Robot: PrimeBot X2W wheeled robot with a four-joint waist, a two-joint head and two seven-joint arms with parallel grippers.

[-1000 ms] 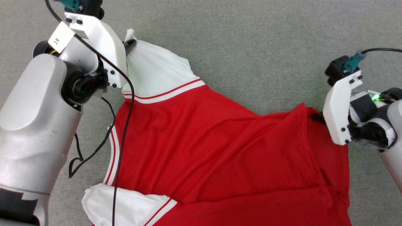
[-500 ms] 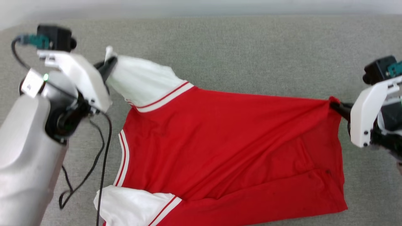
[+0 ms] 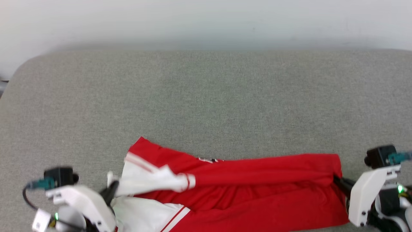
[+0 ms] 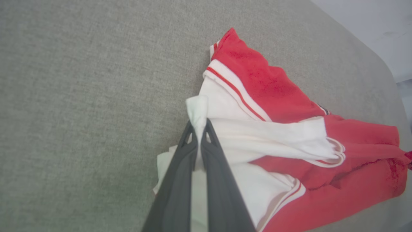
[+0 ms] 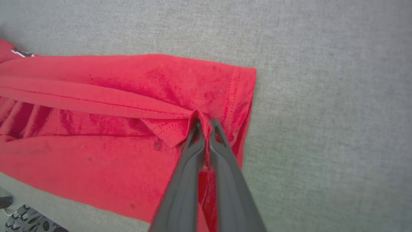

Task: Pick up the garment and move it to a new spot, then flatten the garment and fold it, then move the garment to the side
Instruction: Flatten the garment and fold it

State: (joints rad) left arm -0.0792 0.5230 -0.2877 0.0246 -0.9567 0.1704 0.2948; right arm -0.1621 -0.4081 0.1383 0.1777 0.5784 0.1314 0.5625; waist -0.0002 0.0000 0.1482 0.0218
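- Red soft jersey T-shirt (image 3: 257,193) lies doubled on the grey cloth counter's (image 3: 206,103) near edge.
- Left end effector (image 4: 199,127) clamps its white sleeve (image 4: 257,135), right end effector (image 5: 206,125) its hem (image 5: 238,96) (tight).
- Mid-fold, likely; next: lower, release.

— Long dark grey fingers (image 4: 175,187) on the left gripper (image 4: 199,125), slotted near the tips?
— Same on the right gripper (image 5: 206,124). Just behind it, white bracket (image 3: 363,196) with dark screws (image 3: 363,213) — black camera (image 3: 379,156), teal plug (image 3: 397,158), green light (image 3: 400,188).
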